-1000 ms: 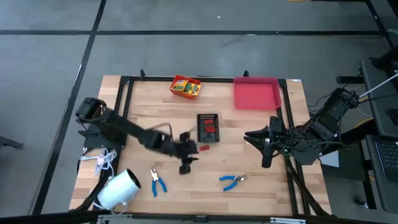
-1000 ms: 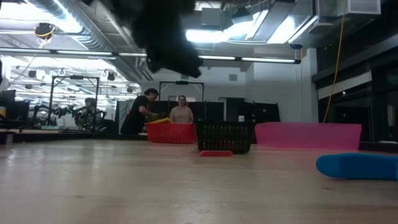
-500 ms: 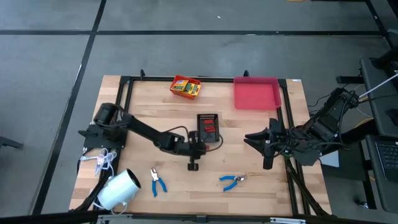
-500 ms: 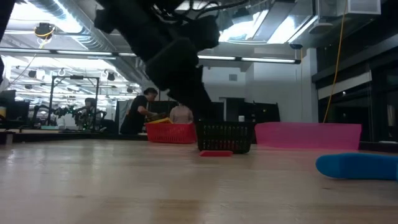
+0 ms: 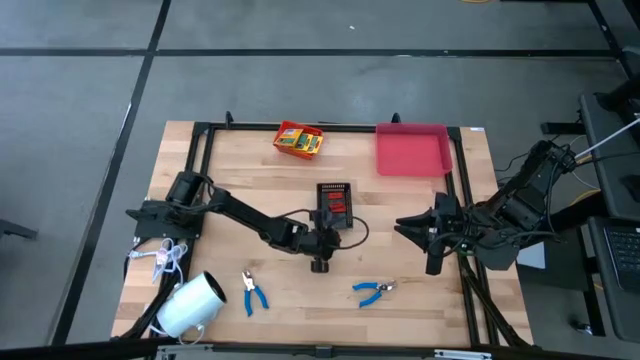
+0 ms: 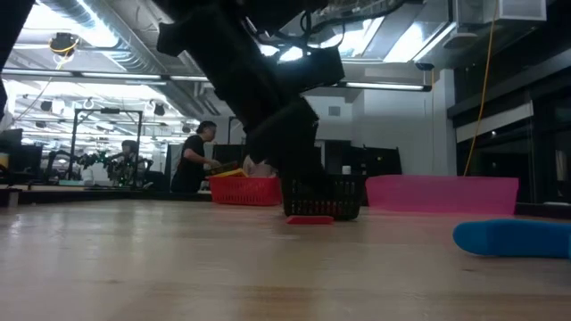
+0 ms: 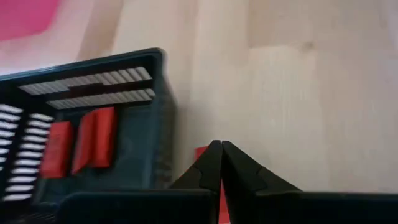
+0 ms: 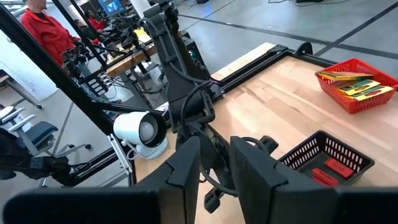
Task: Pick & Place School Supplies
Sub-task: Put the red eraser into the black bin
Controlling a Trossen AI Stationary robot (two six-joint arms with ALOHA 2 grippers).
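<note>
A tiny flat red piece point(image 6: 310, 219) lies on the table just in front of the black basket point(image 5: 335, 203), which holds more red pieces point(image 7: 93, 138). My left gripper point(image 5: 324, 241) has come down on it, shut, at the basket's near side. My right gripper point(image 5: 432, 236) hovers open over the table's right part, with nothing between its fingers point(image 8: 186, 168). Yellow-and-green boxes lie in a red basket point(image 5: 299, 140) at the far edge. Two blue-handled pliers point(image 5: 253, 292) point(image 5: 372, 291) lie near the front edge. My left gripper is shut on the flat red piece point(image 7: 200, 153), whose red shows beside and in the slit between the two fingers point(image 7: 245, 174). The fingers slant down from the table's left side. The piece still lies flat on the table, next to the black basket's wall.
A pink tray point(image 5: 412, 150) sits at the far right. A big white lamp point(image 5: 190, 305) and a white cord bundle point(image 5: 170, 258) lie at the front left. A black frame point(image 5: 205, 160) borders the table. People stand in the room behind the table.
My left gripper has gone toward the table's right edge and down, reaching the red piece beside the black basket, and has shut on it. The red piece has stayed where it was on the table.
</note>
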